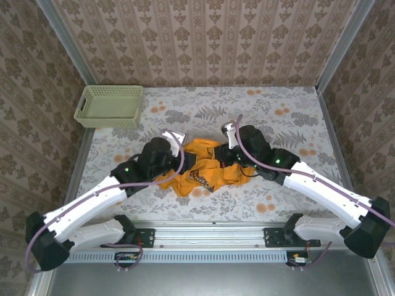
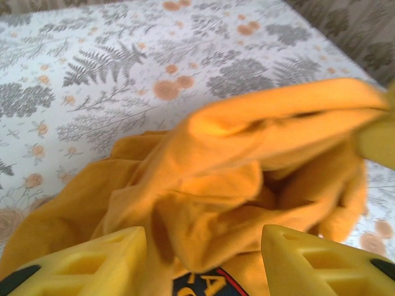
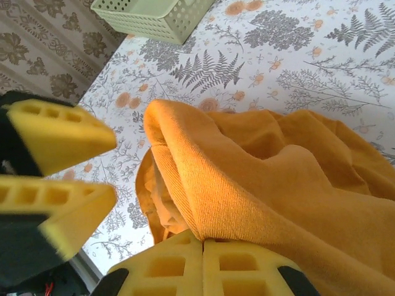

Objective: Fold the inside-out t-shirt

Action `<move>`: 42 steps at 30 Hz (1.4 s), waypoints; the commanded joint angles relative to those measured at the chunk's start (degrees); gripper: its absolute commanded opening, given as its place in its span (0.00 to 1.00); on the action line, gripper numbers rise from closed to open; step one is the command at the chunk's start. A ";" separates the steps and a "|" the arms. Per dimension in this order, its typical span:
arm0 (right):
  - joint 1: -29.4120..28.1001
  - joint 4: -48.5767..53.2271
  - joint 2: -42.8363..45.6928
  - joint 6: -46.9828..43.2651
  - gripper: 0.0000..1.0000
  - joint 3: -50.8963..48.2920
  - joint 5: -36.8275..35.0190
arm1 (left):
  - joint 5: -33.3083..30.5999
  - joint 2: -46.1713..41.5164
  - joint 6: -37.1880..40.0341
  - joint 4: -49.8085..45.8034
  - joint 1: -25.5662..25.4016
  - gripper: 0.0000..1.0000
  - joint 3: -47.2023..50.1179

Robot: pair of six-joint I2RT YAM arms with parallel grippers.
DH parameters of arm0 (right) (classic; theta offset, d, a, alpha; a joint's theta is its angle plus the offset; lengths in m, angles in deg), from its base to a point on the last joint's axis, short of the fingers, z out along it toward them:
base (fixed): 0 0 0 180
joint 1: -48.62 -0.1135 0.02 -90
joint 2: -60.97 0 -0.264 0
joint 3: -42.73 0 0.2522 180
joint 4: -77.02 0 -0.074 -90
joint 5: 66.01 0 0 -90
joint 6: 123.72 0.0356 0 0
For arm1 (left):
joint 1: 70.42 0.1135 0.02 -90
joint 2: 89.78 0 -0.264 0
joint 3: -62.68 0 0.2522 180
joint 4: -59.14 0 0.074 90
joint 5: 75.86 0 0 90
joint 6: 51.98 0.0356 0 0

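The orange-yellow t-shirt lies bunched in a heap at the middle of the table, with a patch of dark blue lettering showing. My right gripper is shut on a thick fold of the shirt and holds it raised off the heap. My left gripper stands open at the heap's left side, its yellow fingers wide apart with loose cloth bulging between them. From the top view the left gripper and right gripper face each other across the shirt.
A pale green mesh basket sits at the table's far left corner, also visible in the right wrist view. The floral tablecloth lies bare around the heap. Patterned walls close in the left, right and back sides.
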 commanded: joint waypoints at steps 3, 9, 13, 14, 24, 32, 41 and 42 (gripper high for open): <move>-1.96 -1.39 -0.89 1.48 0.00 2.10 2.66 | 1.18 2.01 -4.39 5.02 -2.94 0.45 2.24; -5.11 -4.33 0.21 0.58 0.00 0.04 3.22 | 4.91 8.39 -6.39 10.25 -2.54 0.40 0.53; -6.15 -6.87 1.87 0.59 0.00 -2.42 4.53 | 5.80 12.79 -9.22 12.52 -0.82 0.44 0.20; -6.30 -7.33 2.24 0.57 0.00 -3.10 4.65 | 6.32 13.68 -9.70 13.09 -0.49 0.43 0.22; -6.48 -8.21 8.65 0.57 0.00 -8.51 -0.62 | 3.99 21.50 -11.77 12.82 2.25 0.24 2.75; -2.13 -2.27 7.30 5.13 0.00 -10.12 -10.57 | 2.31 13.16 -9.67 16.93 0.62 0.00 7.55; 4.85 0.87 -1.53 5.26 0.00 -6.05 -11.08 | 12.35 4.04 -5.23 23.87 -1.64 0.00 11.07; 4.90 1.26 -2.61 4.90 0.00 -5.56 -12.07 | 13.23 3.51 -5.28 24.56 -1.53 0.00 11.26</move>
